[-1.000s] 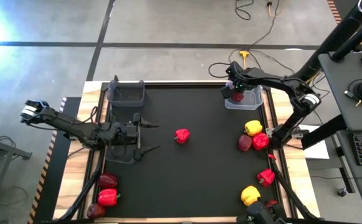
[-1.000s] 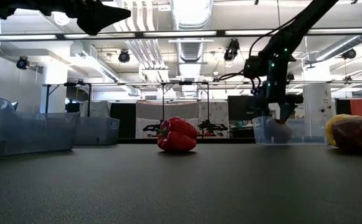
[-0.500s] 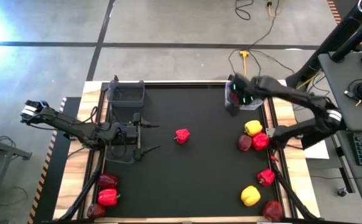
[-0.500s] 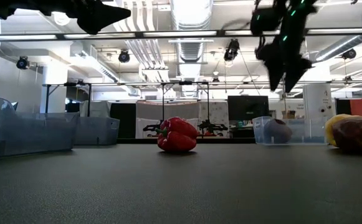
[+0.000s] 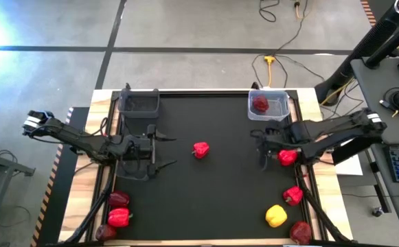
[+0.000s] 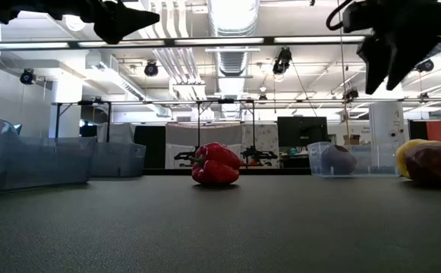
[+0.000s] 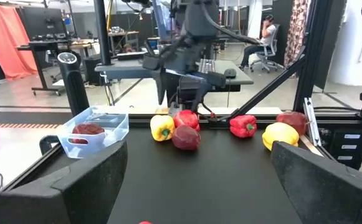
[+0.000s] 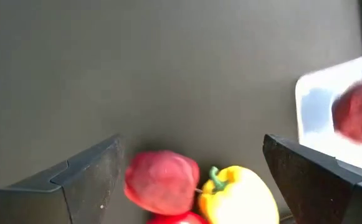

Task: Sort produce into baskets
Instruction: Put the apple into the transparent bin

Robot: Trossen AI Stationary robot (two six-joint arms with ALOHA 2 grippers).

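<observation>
Black matting covers the counter (image 5: 213, 199). Above it, the right hand (image 5: 262, 149) is held empty, fingers apart, directly over a maroon fruit (image 8: 161, 181) and yellow pepper (image 8: 238, 194), apparently for a pick; the clear basket (image 5: 268, 105) beyond already contains one fruit. The left hand (image 5: 159, 149) waits open, well apart.

Table mat (image 5: 213, 199): black, with a pale wood border. My arms and both sets of fingers: dark, near black.

Clear basket (image 5: 268, 106): bluish and see-through, with one dark maroon fruit (image 5: 260, 103) inside. Far smoky basket (image 5: 139, 103): dark grey, see-through.

Centre pepper (image 5: 200, 149): bright red. Under my right gripper (image 8: 193, 180): a maroon-red fruit (image 8: 162, 182) and a yellow pepper (image 8: 240, 194) with a green stem. Near right edge: red pepper (image 5: 292, 195), yellow pepper (image 5: 275, 215). Near left corner: red pepper (image 5: 119, 217), maroon fruit (image 5: 119, 199).
</observation>
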